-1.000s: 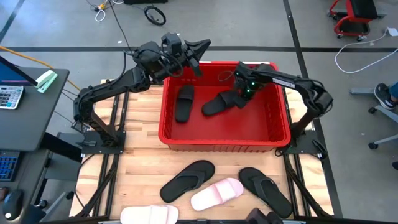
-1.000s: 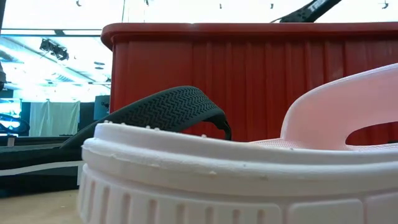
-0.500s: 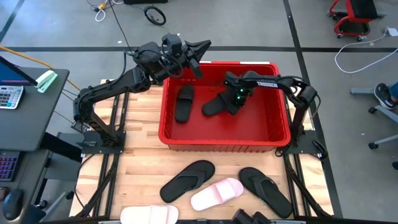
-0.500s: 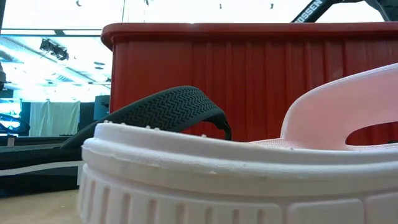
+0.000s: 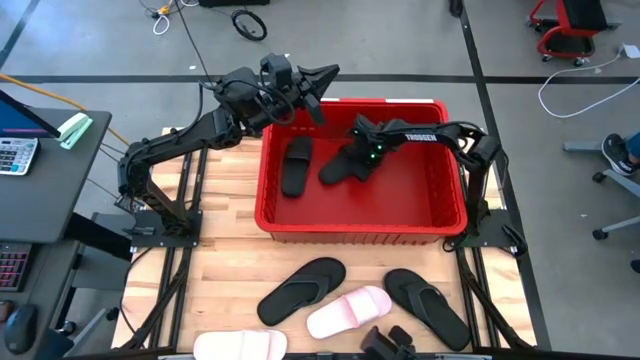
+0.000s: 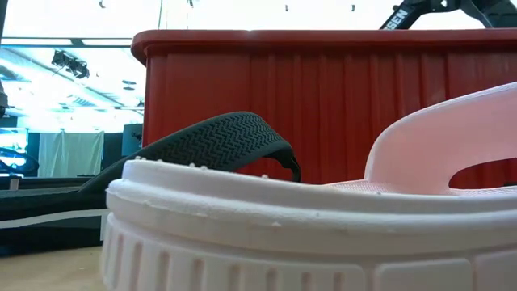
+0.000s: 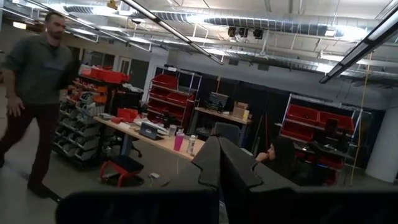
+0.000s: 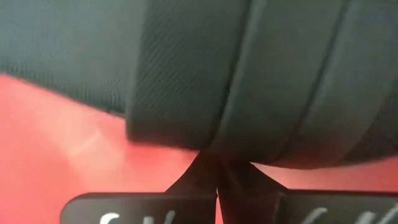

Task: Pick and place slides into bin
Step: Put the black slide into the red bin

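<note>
The red bin (image 5: 450,215) stands at the table's far side. One black slide (image 5: 295,165) lies flat on its floor at the left. My right gripper (image 5: 366,152) is inside the bin, shut at a second black slide (image 5: 340,167) that fills its wrist view (image 8: 205,68). My left gripper (image 5: 322,74) is shut and empty, raised above the bin's far left corner. On the near table lie a black flip-flop, a pink slide (image 5: 348,310), another black flip-flop (image 5: 425,305) and a white slide (image 5: 240,347). My right gripper meets the black slide at its right end (image 8: 214,146), where the shut fingertips (image 8: 205,171) touch its edge. The fingers slant down from the table's right side. Which part they pinch is hidden by the slide itself. Whether the slide rests on the bin floor, I cannot tell.
The bin's walls (image 6: 323,97) stand high around the right arm. Bare red floor (image 5: 410,195) lies in the bin's right and near parts. In the low view the white slide (image 6: 242,234) fills the foreground. A person walks in the room behind (image 7: 37,93).
My right gripper has moved toward the table's left inside the bin, and the black slide at its tips has shifted left with it, closer to the other black slide. The left arm has kept still.
</note>
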Action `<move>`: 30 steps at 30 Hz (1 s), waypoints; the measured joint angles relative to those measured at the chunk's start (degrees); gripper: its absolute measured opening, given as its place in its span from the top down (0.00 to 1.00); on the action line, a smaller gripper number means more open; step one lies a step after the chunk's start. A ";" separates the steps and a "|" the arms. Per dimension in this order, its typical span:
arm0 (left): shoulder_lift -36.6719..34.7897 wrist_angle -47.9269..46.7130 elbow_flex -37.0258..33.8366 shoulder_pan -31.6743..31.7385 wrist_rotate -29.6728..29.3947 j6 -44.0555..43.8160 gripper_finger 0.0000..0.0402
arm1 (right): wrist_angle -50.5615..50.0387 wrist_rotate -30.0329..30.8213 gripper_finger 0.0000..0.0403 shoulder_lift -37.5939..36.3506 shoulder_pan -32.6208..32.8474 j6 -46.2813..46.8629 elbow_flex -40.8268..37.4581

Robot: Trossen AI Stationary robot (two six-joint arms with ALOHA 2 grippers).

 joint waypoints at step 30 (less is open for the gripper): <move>0.00 -0.24 0.00 -0.19 -0.01 0.43 0.97 | 4.46 6.64 1.00 -6.95 -3.61 -3.83 0.66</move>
